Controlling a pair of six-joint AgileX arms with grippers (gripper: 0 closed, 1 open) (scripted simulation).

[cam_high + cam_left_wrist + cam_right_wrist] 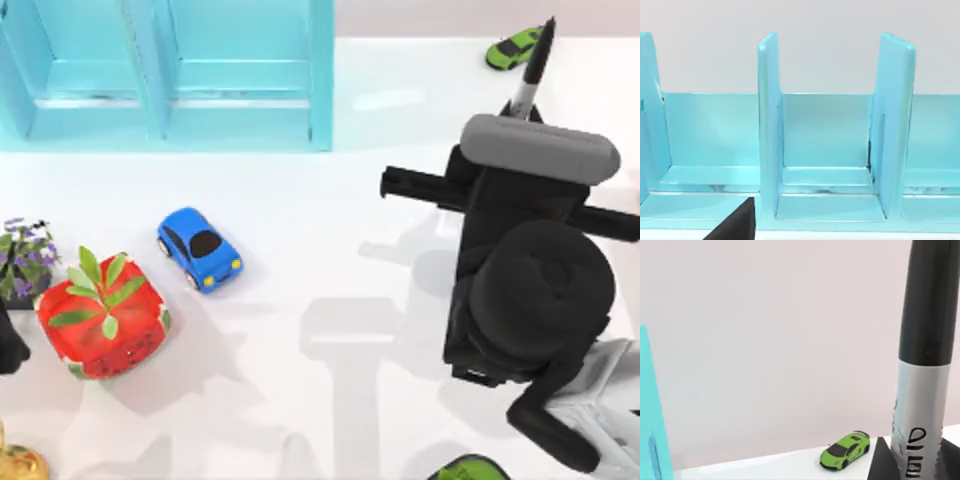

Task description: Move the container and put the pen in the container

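Right gripper (523,118), near the green toy car (514,47), grips the pen (535,62) in closed jaws: light, stiff, slippery, best held mid-barrel.

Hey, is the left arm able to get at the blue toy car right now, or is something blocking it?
Probably yes. The blue car stands alone on bare table, apart from the strawberry bowl and the blue rack. The left arm sits at the table's left edge, and the right gripper, holding the pen, is far off.

Pen (927,315) blk w/ silver band, car (200,248) blue, bowl (100,318) red
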